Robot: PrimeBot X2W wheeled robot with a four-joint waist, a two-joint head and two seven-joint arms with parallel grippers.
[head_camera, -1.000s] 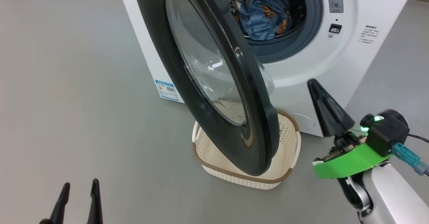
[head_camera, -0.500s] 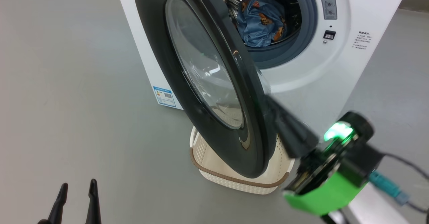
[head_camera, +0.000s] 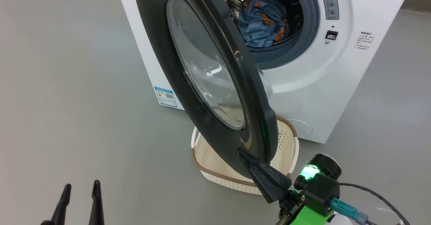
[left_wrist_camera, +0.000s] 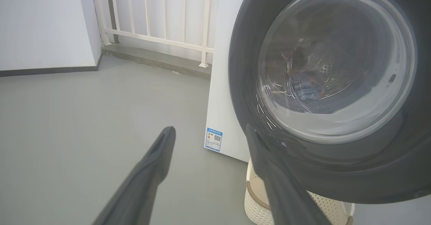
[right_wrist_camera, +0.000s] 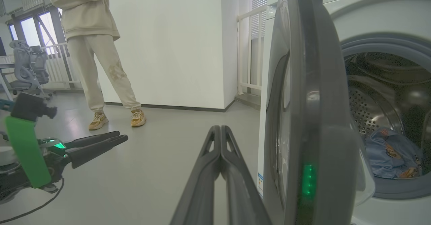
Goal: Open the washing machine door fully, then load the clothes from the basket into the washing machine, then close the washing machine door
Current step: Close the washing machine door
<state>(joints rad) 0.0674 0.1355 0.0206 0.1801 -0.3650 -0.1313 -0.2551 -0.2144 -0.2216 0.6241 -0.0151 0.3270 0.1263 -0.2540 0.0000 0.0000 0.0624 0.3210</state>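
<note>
This is looking like a robot test room in an office building rather than a home laundry. The washing machine (head_camera: 336, 83) is standing alone on a bare grey floor (head_camera: 67, 83), a blue label (head_camera: 165, 97) sticking low on its casing. A plain white wall (right_wrist_camera: 175, 43) with dark skirting (right_wrist_camera: 168, 107) is running behind it, and a white railing (left_wrist_camera: 161, 16) is showing at twelve o'clock in the left wrist view. In the right wrist view, an office chair (right_wrist_camera: 28, 66) is sitting by tall windows (right_wrist_camera: 40, 29) at nine o'clock, and a person (right_wrist_camera: 97, 50) is standing at eleven o'clock.
</note>
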